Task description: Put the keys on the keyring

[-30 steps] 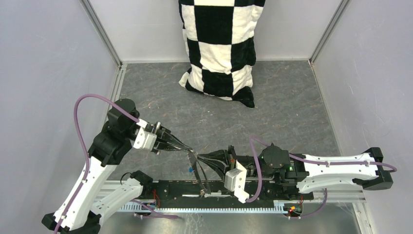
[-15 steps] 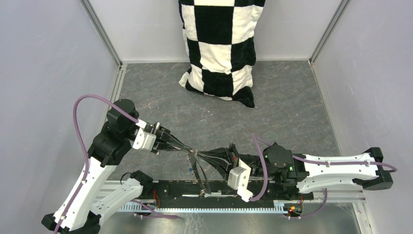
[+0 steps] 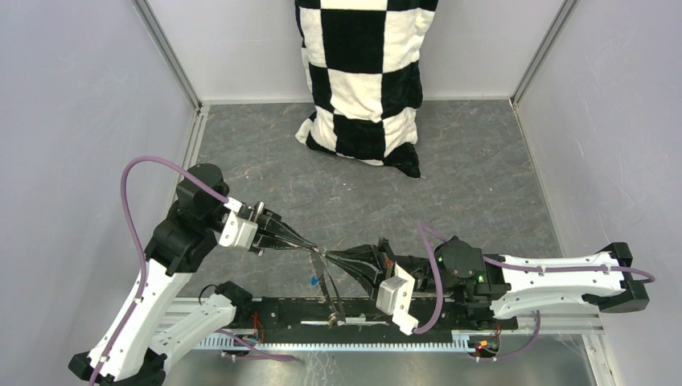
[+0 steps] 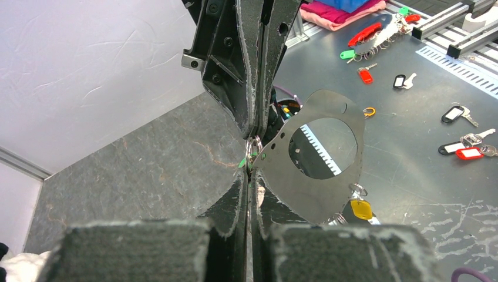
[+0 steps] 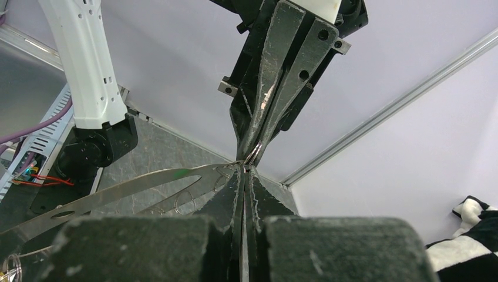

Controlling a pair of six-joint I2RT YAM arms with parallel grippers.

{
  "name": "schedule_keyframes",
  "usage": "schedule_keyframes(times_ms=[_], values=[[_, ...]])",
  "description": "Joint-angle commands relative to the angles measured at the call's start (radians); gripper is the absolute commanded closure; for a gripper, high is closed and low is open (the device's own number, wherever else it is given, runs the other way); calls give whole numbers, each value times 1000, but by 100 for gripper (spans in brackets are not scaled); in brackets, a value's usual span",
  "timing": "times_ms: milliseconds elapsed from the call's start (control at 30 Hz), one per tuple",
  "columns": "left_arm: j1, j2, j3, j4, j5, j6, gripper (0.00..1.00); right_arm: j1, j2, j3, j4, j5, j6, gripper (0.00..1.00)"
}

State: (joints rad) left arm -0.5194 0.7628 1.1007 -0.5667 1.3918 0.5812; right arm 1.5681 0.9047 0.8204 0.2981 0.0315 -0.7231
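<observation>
Keyring [image 3: 328,285] between left claw [image 3: 312,247] and right claw [image 3: 324,256], near front; cloth [image 3: 362,80] far behind

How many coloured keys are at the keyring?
3. Yellow key hangs at the keyring's lower edge; green key at its gripped corner; blue key left of it, seen from above. More may be hidden.

**A:** What colour is the keyring [image 4: 317,194]?

**B:** Plain dark grey, with a silver ring [image 4: 253,144] at its edge. There's a yellow key [image 4: 361,209], a blue key [image 3: 311,281], and a sliver of the green key [image 4: 242,163].

**A:** And the pincers?

**B:** The left pincer [image 3: 315,248] and right pincer [image 3: 326,256] are both black. The left arm [image 3: 133,314] and right arm [image 3: 555,283] are white and black, with a purple cable [image 3: 133,209].

**A:** The surroundings?

**B:** The table [image 3: 474,177] is dark grey with pale veins, like slate. The cloth [image 3: 362,80] at top centre has big black-and-white checks. In the upper right of the left wrist view there's a red tag [image 4: 365,75], a green tag [image 4: 346,54] and a black tag [image 4: 399,81].
</observation>
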Motion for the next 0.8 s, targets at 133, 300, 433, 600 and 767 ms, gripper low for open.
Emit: schedule_keyframes(times_ms=[133, 300, 433, 600, 767], values=[[-3, -3, 7, 34, 12, 6, 98, 12, -15, 19, 87, 20, -5, 100], [-3, -4, 6, 34, 10, 6, 98, 12, -23, 10, 106, 23, -2, 100], [-2, -8, 5, 34, 12, 13, 98, 12, -25, 1, 106, 34, 2, 100], [-3, -10, 4, 34, 13, 16, 98, 12, -27, -13, 103, 52, 12, 100], [-3, -11, 4, 33, 11, 14, 98, 12, -27, -15, 109, 54, 11, 100]])
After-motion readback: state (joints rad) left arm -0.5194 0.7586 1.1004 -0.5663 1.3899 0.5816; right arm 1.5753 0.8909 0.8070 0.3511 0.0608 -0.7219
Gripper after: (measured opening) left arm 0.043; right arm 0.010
